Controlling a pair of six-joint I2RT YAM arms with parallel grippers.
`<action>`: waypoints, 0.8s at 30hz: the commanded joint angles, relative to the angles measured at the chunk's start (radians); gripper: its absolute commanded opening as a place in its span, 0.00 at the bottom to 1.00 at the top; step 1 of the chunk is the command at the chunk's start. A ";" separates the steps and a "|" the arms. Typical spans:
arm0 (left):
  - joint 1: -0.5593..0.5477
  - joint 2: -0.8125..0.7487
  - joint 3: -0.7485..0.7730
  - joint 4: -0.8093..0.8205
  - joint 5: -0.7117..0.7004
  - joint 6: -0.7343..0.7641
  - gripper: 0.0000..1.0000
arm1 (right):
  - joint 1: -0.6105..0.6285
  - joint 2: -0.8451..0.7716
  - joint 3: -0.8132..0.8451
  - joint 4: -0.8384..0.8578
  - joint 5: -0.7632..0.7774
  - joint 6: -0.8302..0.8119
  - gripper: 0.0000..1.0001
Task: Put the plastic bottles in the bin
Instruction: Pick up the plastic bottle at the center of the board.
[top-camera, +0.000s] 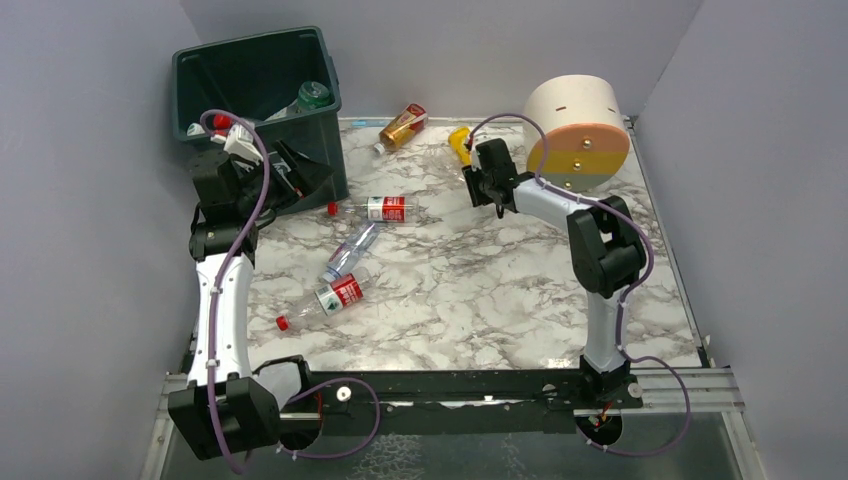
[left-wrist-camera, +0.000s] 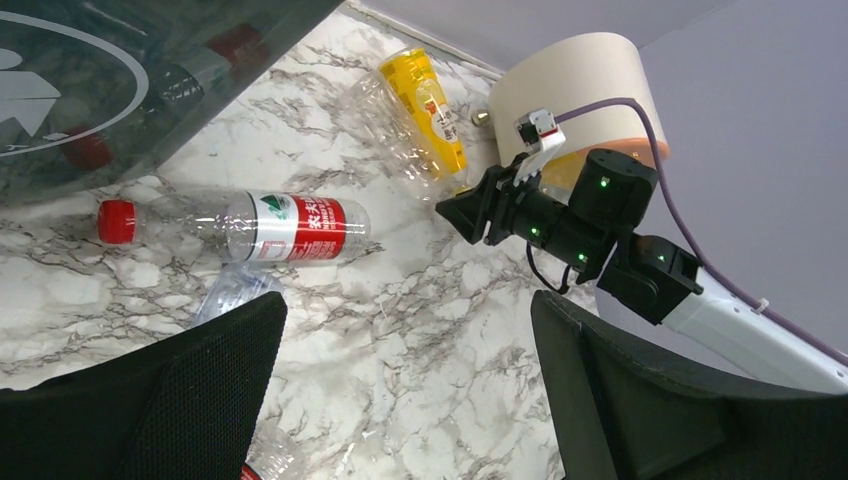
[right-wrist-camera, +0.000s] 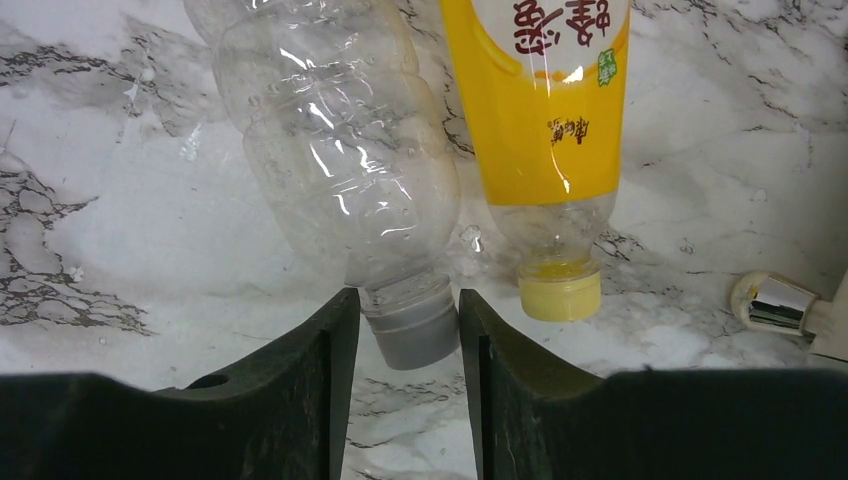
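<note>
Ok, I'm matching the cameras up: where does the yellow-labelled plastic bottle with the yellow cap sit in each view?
Top external: yellow-labelled plastic bottle, far centre, left of the cream cylinder.
Left wrist: top centre.
Right wrist: upper right, running off the top edge.
Shared landmark: the right gripper, set around the grey cap of the neighbouring clear ribbed plastic bottle.

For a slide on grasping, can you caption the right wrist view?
Right gripper pinches the grey cap of a clear bottle lying beside a yellow bottle on the marble table.
</note>
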 joint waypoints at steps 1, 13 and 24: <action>-0.020 -0.001 0.048 0.009 -0.019 0.018 0.99 | -0.004 0.037 0.024 0.007 -0.030 -0.007 0.46; -0.086 0.000 0.046 -0.003 -0.056 0.019 0.99 | -0.005 0.000 -0.016 0.004 -0.089 0.028 0.33; -0.116 -0.022 0.028 0.044 -0.033 -0.035 0.99 | -0.006 -0.288 -0.205 0.021 -0.251 0.137 0.32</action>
